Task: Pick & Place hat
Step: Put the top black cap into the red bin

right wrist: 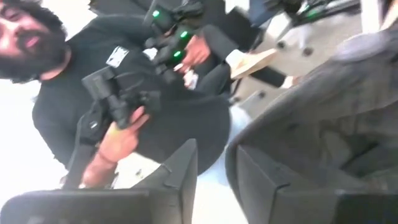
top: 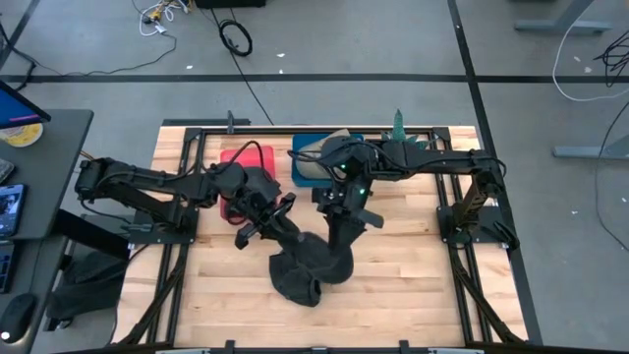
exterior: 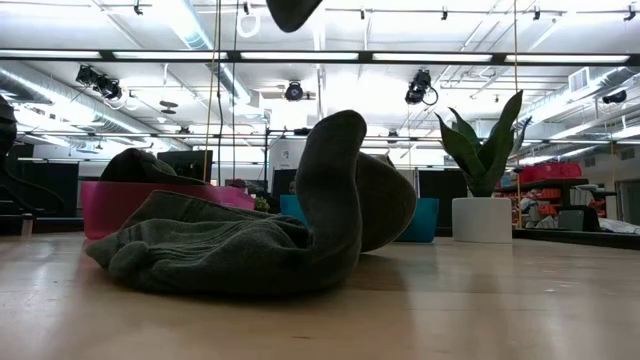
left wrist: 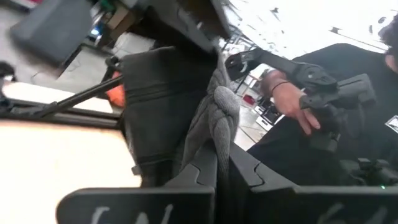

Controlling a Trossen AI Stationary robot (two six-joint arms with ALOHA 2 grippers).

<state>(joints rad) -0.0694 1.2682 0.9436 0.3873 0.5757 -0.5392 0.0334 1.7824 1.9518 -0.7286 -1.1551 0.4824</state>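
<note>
Left end effector [top: 287,209] is clamped tight on a fold of the dark grey knit hat [top: 310,264], as the left wrist view shows, with a bunched ridge of the fabric [left wrist: 219,112] standing up between its two closed fingers. From overhead, another hat lies on the wooden table [top: 413,285] near the middle, spread into a rumpled heap, with the held hat in the air above it. At table height, this other hat [exterior: 250,235] rests on the wood with one thick fold rising upright from the pile. The right end effector stands beside the held hat; in the right wrist view its fingers [right wrist: 180,171] are parted with a clear gap between them, and grey fabric [right wrist: 323,124] lies against the outside of one finger, not between them. Behind the hat, at the far side of the table, sit a pink bin [top: 244,162] and a blue bin [top: 313,162] side by side, and a potted plant [exterior: 482,160]. Beyond the table, a person in dark clothing [right wrist: 124,87] holds a black device
</note>
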